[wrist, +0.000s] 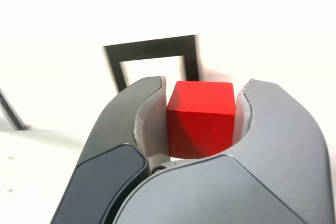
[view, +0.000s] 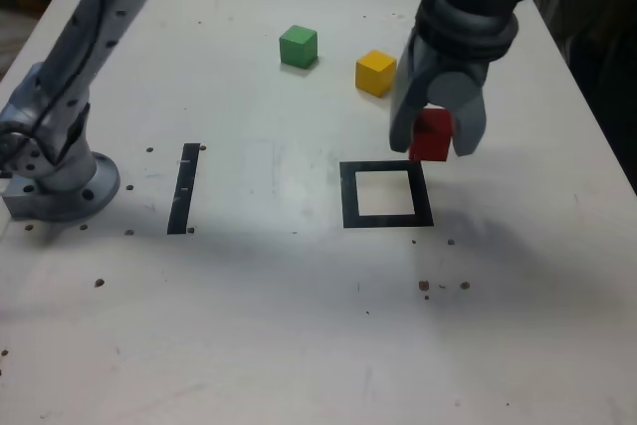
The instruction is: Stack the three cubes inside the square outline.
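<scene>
- Just above the far right corner of the square outline (view: 387, 193), as the exterior view shows it, the Unitree arm's gripper (view: 436, 136) hangs with its jaws clamped on the red cube (view: 432, 135).
- In the wrist view the grey jaws press both side faces of the red cube (wrist: 201, 119), with the black tape frame (wrist: 152, 51) lying on the table beyond it.
- The red cube appears to be clear of the white table (view: 299, 325); whether it is fully lifted or grazing the tape is hard to tell from this angle.
- The outline's white centre holds nothing, so no cube has been placed and the stack is not yet begun.
- The green cube (view: 298, 46) and the yellow cube (view: 375, 73) sit apart from each other toward the far side of the table, well away from the frame, both untouched.
- A straight black tape strip (view: 184, 188) lies to the exterior view's left of the frame, near the arm's base (view: 60, 186).
- By this reading the task is at its first of three placements: the red cube must go down inside the frame, then the other two on top.
</scene>
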`<state>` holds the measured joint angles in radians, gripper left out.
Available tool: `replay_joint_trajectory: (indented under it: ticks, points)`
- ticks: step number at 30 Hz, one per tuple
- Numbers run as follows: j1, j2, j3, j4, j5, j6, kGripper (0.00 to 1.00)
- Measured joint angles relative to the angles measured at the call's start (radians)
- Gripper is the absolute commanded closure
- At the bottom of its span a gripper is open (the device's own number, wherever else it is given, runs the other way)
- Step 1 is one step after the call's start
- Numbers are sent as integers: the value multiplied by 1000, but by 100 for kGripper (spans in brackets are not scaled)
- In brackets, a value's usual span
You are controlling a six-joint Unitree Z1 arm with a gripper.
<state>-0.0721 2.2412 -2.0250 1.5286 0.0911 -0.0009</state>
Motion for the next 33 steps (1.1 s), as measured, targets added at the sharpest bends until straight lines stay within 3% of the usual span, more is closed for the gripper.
replay_joint_trajectory:
  ticks: [8,12,26,33]
  points:
    - [0,-175,274,-166,-32,-30,81]
    - [-6,-150,393,-198,-38,-37,81]
    - [-16,-146,415,-235,-26,-39,81]
    - [-17,-148,420,-293,-28,-55,80]
